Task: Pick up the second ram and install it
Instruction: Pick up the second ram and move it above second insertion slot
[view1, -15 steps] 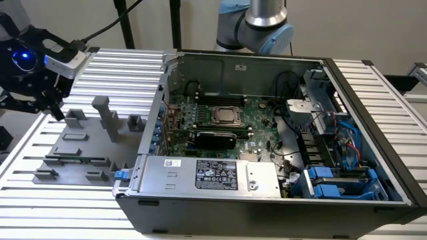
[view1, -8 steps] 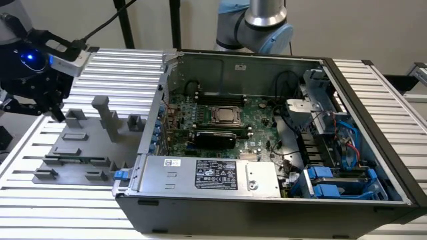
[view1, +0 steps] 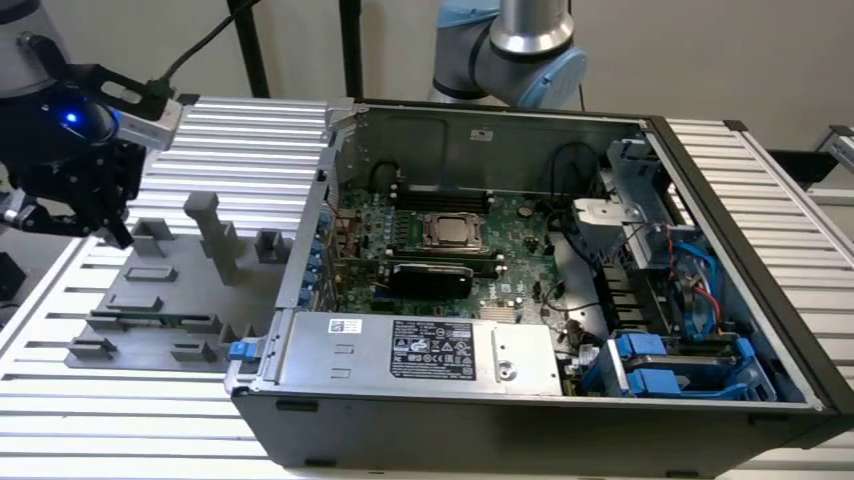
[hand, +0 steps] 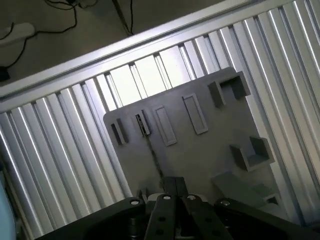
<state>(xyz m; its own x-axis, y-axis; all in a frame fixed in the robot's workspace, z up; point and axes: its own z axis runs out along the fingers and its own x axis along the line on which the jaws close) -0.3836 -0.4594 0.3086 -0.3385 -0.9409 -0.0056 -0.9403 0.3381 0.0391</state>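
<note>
You've got the slatted aluminium tabletop (view1: 120, 420) spread across the whole scene. The open computer case (view1: 534, 422) lies on its side over the middle and the exterior view's right. Inside it, the motherboard (view1: 454, 232) faces up at the far side. The labelled power supply (view1: 414, 350) sits along the near edge, with the blue drive bays (view1: 681, 362) near right. Behind the case, a silver and blue arm joint (view1: 523, 50) stands at the far edge.

Over on the exterior view's left, your grey fixture plate (view1: 160, 295) lies flat on the slats, just beside the case, with its blocks and posts standing up from it. Your claw (view1: 83, 225) hangs above the plate's far left corner, a blue light glowing on the wrist. How wide it stands I can't tell, and it looks to have nothing in its grasp.

The second ram (view1: 158, 320) is on the plate's near part, a thin green strip standing on edge between two small holders. From the wrist view it reads as a dark thin line (hand: 154, 157) running across the plate (hand: 200, 155) towards the claw (hand: 175, 192).
</note>
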